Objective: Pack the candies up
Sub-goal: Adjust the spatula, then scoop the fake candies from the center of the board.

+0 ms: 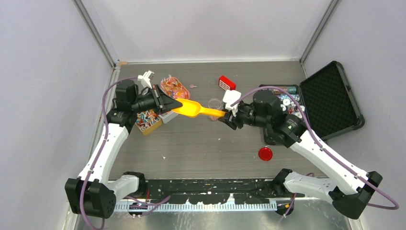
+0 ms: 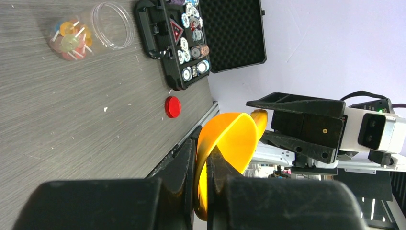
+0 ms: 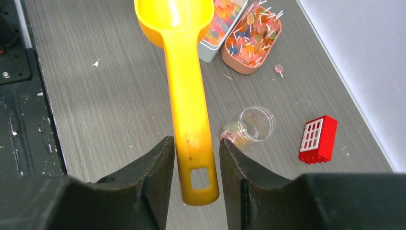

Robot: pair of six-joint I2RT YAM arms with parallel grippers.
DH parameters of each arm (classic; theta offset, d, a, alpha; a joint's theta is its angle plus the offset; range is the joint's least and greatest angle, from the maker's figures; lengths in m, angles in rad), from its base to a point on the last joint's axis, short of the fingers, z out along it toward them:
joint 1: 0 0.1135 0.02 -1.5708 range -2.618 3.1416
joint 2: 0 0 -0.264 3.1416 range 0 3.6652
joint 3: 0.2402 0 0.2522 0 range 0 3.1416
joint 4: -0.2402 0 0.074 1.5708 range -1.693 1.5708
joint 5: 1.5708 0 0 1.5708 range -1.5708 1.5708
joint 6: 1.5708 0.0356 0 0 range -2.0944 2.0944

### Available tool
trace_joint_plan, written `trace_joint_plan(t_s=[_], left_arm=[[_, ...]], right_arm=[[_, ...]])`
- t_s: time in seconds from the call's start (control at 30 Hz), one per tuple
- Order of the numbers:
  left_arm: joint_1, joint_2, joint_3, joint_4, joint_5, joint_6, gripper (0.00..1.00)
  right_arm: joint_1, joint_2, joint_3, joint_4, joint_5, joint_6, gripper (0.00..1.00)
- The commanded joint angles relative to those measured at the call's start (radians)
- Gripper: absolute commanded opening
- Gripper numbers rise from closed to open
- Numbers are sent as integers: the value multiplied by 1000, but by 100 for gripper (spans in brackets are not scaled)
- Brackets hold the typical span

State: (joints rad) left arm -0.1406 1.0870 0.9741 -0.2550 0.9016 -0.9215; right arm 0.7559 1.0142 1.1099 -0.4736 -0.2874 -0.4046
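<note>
A yellow scoop [image 1: 197,109] hangs above the table between my two grippers. My left gripper [image 1: 174,104] is shut on the rim of its bowl [image 2: 230,141]; the jaws pinch the bowl wall in the left wrist view [image 2: 201,149]. My right gripper [image 1: 224,116] is open, with its jaws on either side of the handle end [image 3: 191,143] and a small gap on each side. The bowl looks empty. The candies lie in a pink oval tray [image 3: 251,36], a pale tin [image 3: 221,18] and an orange box [image 1: 147,122]. A clear jar [image 3: 253,125] stands upright with a few candies inside.
A small red box with white stripes [image 1: 227,83] lies behind the jar. A red round lid [image 1: 265,154] lies at the front right. An open black case [image 1: 330,96] with poker chips stands on the right. One loose lollipop [image 3: 278,69] lies near the pink tray.
</note>
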Motion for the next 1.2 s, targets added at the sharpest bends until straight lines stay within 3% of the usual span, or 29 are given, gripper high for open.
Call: trace_joint_plan(t_s=[0.0, 0.07, 0.13, 0.3, 0.43, 0.57, 0.6, 0.73, 0.83, 0.93, 1.17], left_arm=[[2, -13, 34, -9, 23, -12, 0], [4, -10, 35, -16, 17, -10, 0], [3, -7, 36, -17, 14, -11, 0], [3, -2, 38, -18, 7, -14, 0], [3, -4, 20, -4, 3, -30, 0], [3, -4, 5, 32, 5, -52, 0], [4, -1, 9, 22, -4, -35, 11], [11, 18, 81, -139, -152, 122, 61], [20, 43, 149, -246, -315, 241, 76], [25, 71, 178, -248, -446, 283, 83], [35, 237, 275, -221, -573, 323, 72]], right_arm=[[-8, -21, -23, 113, -41, -22, 48], [-9, -18, -19, 114, -42, -33, 56], [-8, -3, -4, 96, -46, -43, 56], [-8, 16, 8, 107, -51, -59, 41], [-9, 22, 10, 131, -78, -58, 39], [-11, 36, 22, 145, -94, -62, 5], [-13, 36, 21, 157, -94, -66, 0], [-50, 69, 78, 111, -38, -117, 0], [-83, 141, 163, -1, 37, -188, 0], [-103, 213, 231, -45, 143, -247, 0], [-143, 446, 349, -45, 422, -402, 0]])
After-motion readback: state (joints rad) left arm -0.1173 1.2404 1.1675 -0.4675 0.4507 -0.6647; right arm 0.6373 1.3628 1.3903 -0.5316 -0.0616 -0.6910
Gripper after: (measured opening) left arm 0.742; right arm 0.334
